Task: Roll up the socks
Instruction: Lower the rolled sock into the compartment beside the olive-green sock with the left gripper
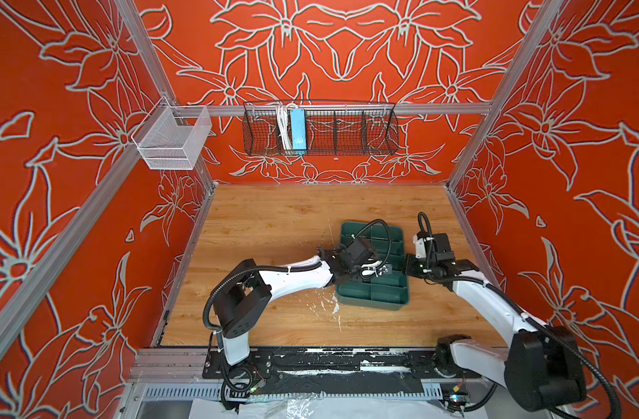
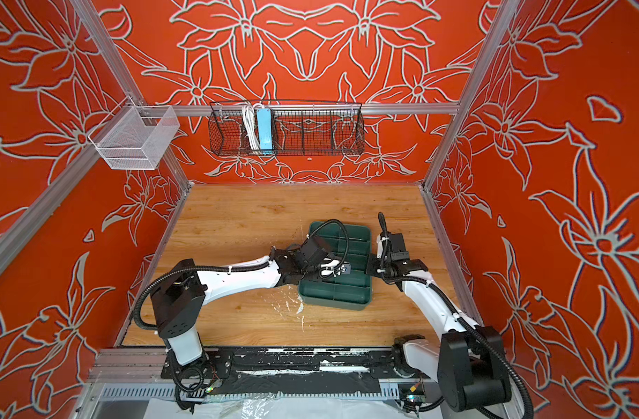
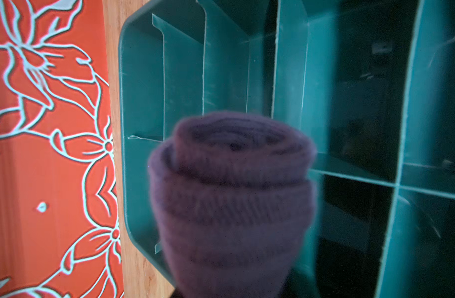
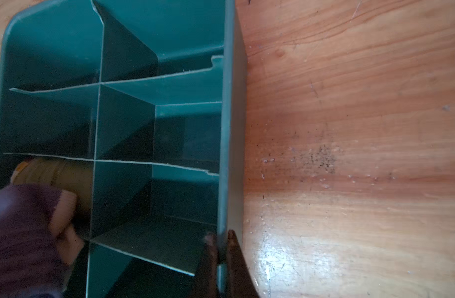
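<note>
On the wooden table (image 1: 274,225) the right gripper (image 4: 222,258) is pinching the green tray (image 4: 231,129) wall — probably to steady it — while the left gripper (image 1: 379,270) is squeezing the rolled purple sock (image 3: 231,196) above it, near the yellow-green sock (image 4: 53,170) inside.

Both top views were evenly bright; the wide lens splayed the patterned walls (image 1: 56,217) and fringed their outlines with colour. Around the divided tray (image 1: 374,299) the wooden tabletop (image 1: 274,225) held only soft shadows. In the left wrist view the rolled purple sock (image 3: 231,196) before the tray was blurred and several tray compartments murky. In the right wrist view white glare lay on the tabletop beside the tray
</note>
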Controlling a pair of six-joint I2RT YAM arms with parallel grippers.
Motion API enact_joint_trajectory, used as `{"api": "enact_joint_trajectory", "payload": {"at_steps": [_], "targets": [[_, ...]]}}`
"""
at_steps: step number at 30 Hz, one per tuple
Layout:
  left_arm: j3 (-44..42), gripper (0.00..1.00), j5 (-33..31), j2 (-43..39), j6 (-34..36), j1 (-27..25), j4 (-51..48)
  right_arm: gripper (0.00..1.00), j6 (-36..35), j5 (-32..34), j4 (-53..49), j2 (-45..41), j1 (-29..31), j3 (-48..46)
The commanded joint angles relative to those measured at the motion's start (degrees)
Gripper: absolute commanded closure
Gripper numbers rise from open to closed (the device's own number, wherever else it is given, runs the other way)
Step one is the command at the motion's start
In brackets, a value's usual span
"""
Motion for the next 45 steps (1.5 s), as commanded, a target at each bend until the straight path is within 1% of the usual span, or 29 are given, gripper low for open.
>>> {"api": "enact_joint_trajectory", "payload": {"at_steps": [1,4,9,15,20,22,26,29,32,33,37,39,45], "targets": [[-2.0,1.0,-0.4,-1.1,0.2,-0.3,-0.2,1.0,-1.7,-3.2,-1.3,-1.2,1.1,0.2],[-3.7,1.0,-0.6,-2.1,0.5,-0.3,0.0,1.0,-2.1,-3.6,-1.5,-1.1,1.7,0.7],[-3.5,1.0,-0.5,-1.2,0.3,-0.3,-1.4,1.0,-2.5,-3.9,-1.1,-0.3,3.6,1.5],[-3.3,1.0,-0.6,-0.8,0.7,0.1,-4.2,1.0,-3.1,-2.2,-1.7,2.1,6.5,3.4],[-3.9,1.0,0.8,-1.4,-0.6,1.7,-6.1,1.0,-2.5,-1.6,-0.6,3.1,7.1,3.6],[-4.1,1.0,-0.1,-0.9,-1.3,2.2,-6.1,1.0,-2.6,-1.9,-0.1,3.6,7.2,3.2],[-3.4,1.0,-0.7,-0.5,-3.8,2.5,-9.5,1.0,-2.9,-1.0,-0.7,4.0,7.2,3.2],[-5.1,1.0,-0.4,-2.5,-6.4,2.4,-9.2,1.0,-2.8,0.1,-0.2,3.3,7.2,2.6],[-7.9,1.0,-0.9,-5.7,-6.8,2.0,-8.4,1.0,-2.1,0.7,0.2,3.3,7.3,2.3],[-9.0,1.0,-1.0,-7.1,-8.4,1.8,-7.9,1.0,-1.7,1.0,0.3,3.4,7.3,2.2],[-13.5,1.0,0.4,-12.8,-9.7,1.3,-6.8,1.0,-1.3,2.0,0.5,3.9,7.2,2.3],[-14.6,1.0,1.4,-14.3,-10.0,1.2,-7.4,1.0,-1.1,2.2,0.4,3.9,7.2,2.4],[-14.3,1.0,2.7,-14.4,-11.7,-1.4,-10.5,1.0,0.6,3.0,1.5,3.9,7.3,1.9]]}}
